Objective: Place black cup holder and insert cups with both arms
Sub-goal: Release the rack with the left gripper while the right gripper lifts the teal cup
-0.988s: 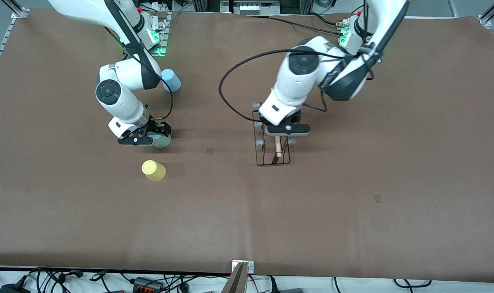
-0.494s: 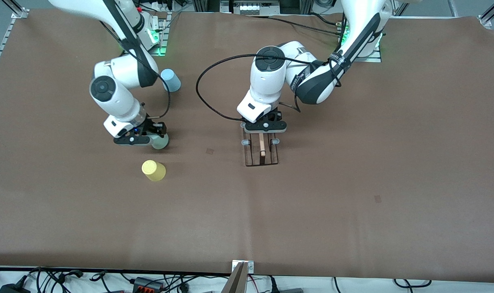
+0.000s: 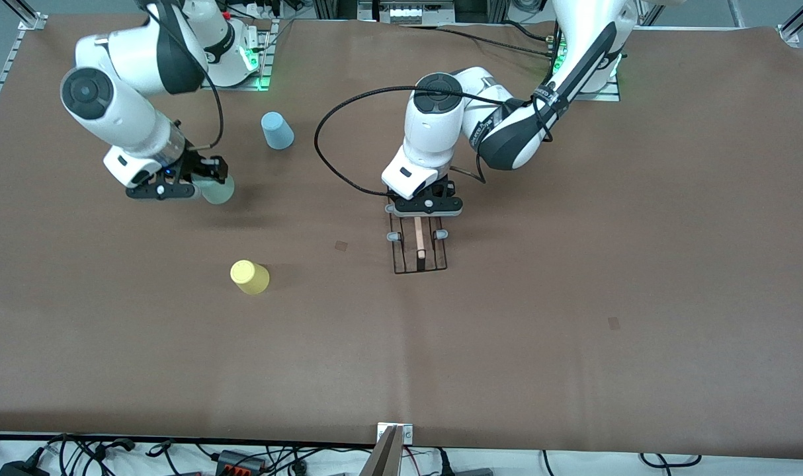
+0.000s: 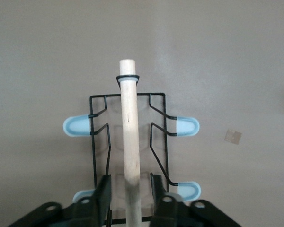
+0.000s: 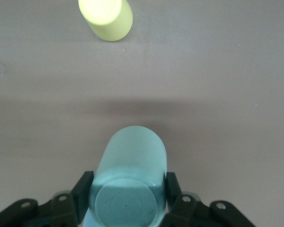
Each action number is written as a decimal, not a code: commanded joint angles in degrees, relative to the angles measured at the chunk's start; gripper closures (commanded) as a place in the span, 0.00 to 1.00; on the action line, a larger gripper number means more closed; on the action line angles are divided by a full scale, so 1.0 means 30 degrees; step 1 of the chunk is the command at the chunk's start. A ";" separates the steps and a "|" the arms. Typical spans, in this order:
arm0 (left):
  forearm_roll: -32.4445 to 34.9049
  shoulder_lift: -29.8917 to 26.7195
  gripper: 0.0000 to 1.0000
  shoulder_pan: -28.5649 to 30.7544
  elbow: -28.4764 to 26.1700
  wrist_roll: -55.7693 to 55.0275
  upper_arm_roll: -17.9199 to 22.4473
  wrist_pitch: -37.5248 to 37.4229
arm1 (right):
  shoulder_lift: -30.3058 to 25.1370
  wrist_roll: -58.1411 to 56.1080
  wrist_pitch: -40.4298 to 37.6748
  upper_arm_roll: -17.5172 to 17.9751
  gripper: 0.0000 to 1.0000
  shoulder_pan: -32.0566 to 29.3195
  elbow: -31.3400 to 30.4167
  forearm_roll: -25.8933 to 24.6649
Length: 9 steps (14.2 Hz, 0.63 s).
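- the right gripper (image 3: 188, 185) is up in the air over the brown table (image 3: 573, 264) toward the right arm's end, its 2 fingers (image 5: 81, 189) shut tight on the sides of the grey-green cup (image 3: 216, 190).
- the right wrist view shows that cup (image 5: 130, 187) clamped between the 2 pads, lying tilted in the grip, with its shadow on the table below it.
- the yellow cup (image 3: 249, 277) sits upside down on the table, nearer to the front camera than the held cup and well apart from it; it also shows in the right wrist view (image 5: 105, 18).
- the blue cup (image 3: 277, 130) stands upside down too, farther from the front camera than the other 2 cups, near the right arm's base.
- the left gripper (image 3: 423, 207) is low over the black cup holder (image 3: 418, 251), near the middle of the table.
- in the left wrist view its fingers (image 4: 104, 196) stand on either side of the wooden rod (image 4: 130, 137) — a thin gap shows on each side, so the jaws look partly open and not pressing on the rod.
- the holder (image 4: 128, 142) rests on the table, its wire frame below the rod; 4 grey-tipped prongs (image 4: 185, 126) show, sticking out sideways in pairs.
- the rod runs from between the left gripper's fingers toward the front camera — held at its end by a black wire loop.
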 commanded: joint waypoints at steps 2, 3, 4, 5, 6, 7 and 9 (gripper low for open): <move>0.0503 -0.0809 0.00 0.0078 0.0456 -0.0078 0.0149 -0.1495 | -0.0279 -0.0186 -0.0378 0.0167 0.85 -0.0131 -0.0189 0.0105; 0.0503 -0.1334 0.00 0.0369 0.0457 0.0793 0.0179 -0.2199 | -0.0279 -0.0157 -0.0319 0.0138 0.85 -0.0102 -0.0189 0.0221; 0.0474 -0.1774 0.00 0.0981 0.0486 0.2368 0.0092 -0.2757 | -0.0279 0.0104 -0.0348 0.0167 0.85 -0.0102 -0.0102 0.0483; 0.0474 -0.2214 0.00 0.1654 0.0486 0.3834 0.0033 -0.3284 | -0.0221 0.0890 -0.0551 0.0167 0.84 -0.0073 0.0333 0.1211; 0.0445 -0.2682 0.00 0.2241 0.0486 0.5096 0.0033 -0.3957 | -0.0192 0.2058 -0.0930 0.0225 0.84 0.0131 0.0599 0.1798; 0.0444 -0.3006 0.00 0.2827 0.0486 0.6153 0.0033 -0.4631 | -0.0192 0.3433 -0.1224 0.0922 0.84 0.0220 0.1008 0.1920; 0.0444 -0.3592 0.00 0.4027 0.0631 0.8642 0.0062 -0.5222 | -0.0076 0.6826 -0.1519 0.2765 0.84 0.0220 0.1857 0.1921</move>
